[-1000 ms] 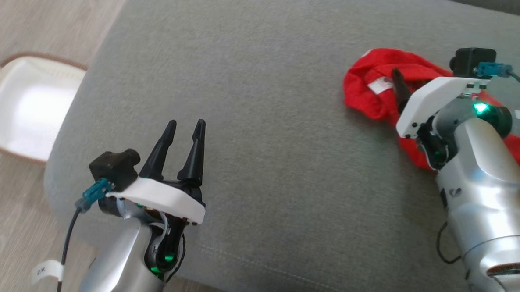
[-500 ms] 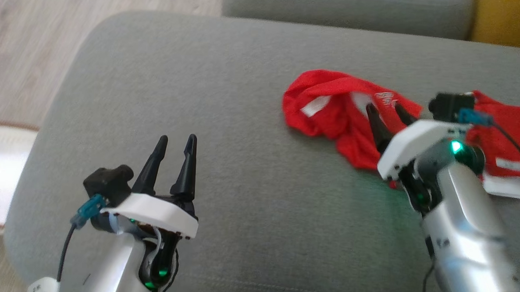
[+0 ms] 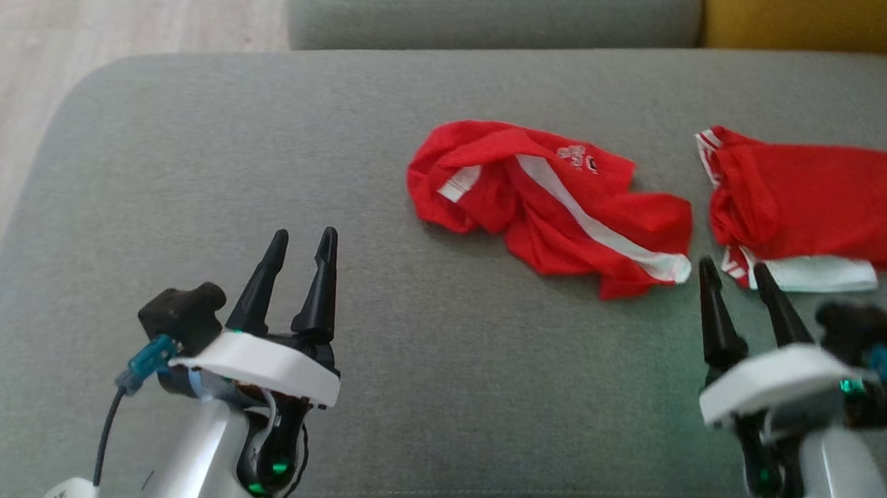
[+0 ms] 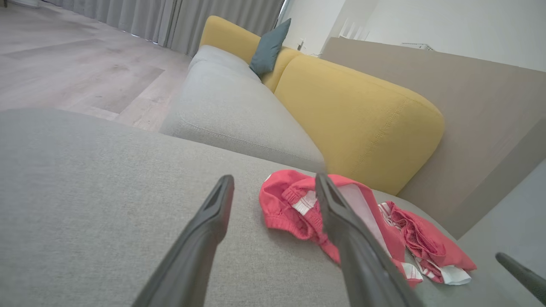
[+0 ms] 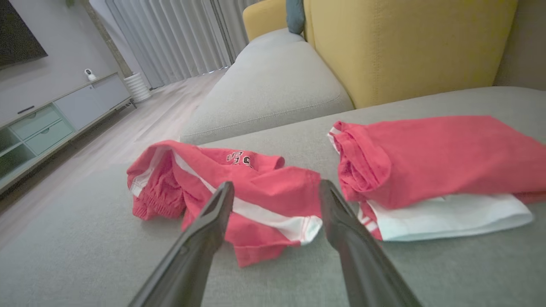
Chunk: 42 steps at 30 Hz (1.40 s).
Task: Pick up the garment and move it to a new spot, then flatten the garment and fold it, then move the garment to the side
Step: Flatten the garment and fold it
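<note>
garment: crumpled red fabric garment with white stripe (image 3: 543,201), possibly shorts, lying loose mid-seat on grey fabric sofa cushion (image 3: 193,156) | folded red-and-white garment (image 3: 805,205): just right of it, apart | left gripper (image 3: 306,232): fingers spread, empty, well left of crumpled garment | right gripper (image 3: 733,265): fingers spread, empty, tips near the 2 garments' front edges

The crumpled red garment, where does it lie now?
In the head view the crumpled red garment lies right of centre on the grey cushion, just left of the folded red garment and beyond the right gripper.
</note>
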Tool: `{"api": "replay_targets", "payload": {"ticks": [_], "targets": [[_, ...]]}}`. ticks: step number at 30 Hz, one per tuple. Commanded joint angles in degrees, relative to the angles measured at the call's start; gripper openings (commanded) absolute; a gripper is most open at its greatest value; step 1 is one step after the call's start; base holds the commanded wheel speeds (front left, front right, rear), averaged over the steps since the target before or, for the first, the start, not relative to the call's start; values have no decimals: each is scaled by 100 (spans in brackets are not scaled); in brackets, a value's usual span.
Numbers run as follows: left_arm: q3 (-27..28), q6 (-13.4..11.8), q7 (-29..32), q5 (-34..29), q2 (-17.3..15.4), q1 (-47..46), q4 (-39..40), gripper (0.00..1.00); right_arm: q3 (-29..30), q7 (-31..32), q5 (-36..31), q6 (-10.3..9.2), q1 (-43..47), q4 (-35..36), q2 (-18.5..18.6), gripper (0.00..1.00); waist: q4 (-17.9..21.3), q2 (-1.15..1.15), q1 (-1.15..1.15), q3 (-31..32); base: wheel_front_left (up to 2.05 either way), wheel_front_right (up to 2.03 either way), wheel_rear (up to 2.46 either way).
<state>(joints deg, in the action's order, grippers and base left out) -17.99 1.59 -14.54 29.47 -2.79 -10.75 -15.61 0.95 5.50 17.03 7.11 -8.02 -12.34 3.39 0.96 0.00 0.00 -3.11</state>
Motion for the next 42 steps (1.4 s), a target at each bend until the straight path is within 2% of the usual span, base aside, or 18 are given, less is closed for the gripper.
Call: {"api": "replay_targets", "payload": {"ticks": [1,5,11,22,32,38,42], "targets": [[141,15,-27,47,-49,-245,216,100,-101,-204,-85,37,-51,373,-42,100,142,0,0,-115,0,0,0],[125,20,-32,150,-36,-308,244,100,-181,-712,113,37,206,619,-48,100,378,0,0,-274,0,0,0],[112,22,-38,125,-32,-420,265,100,-358,-1185,77,37,282,741,-50,100,625,0,0,-469,0,0,0],[-178,66,8,261,-16,-838,106,100,-46,-1578,166,37,188,824,-51,100,842,0,0,-808,0,0,0],[-727,-218,310,1173,-11,-1901,-676,100,-1,-1549,103,37,-47,840,-51,100,955,0,0,-1176,0,0,0],[-1022,-449,358,1382,-10,-2341,-1276,100,-29,-1566,99,37,-115,822,-51,100,1031,0,0,-1280,0,0,0],[-1121,-547,311,1530,-10,-2378,-1409,100,-14,-1580,109,37,-123,789,-51,100,1053,0,0,-1294,0,0,0]]}}
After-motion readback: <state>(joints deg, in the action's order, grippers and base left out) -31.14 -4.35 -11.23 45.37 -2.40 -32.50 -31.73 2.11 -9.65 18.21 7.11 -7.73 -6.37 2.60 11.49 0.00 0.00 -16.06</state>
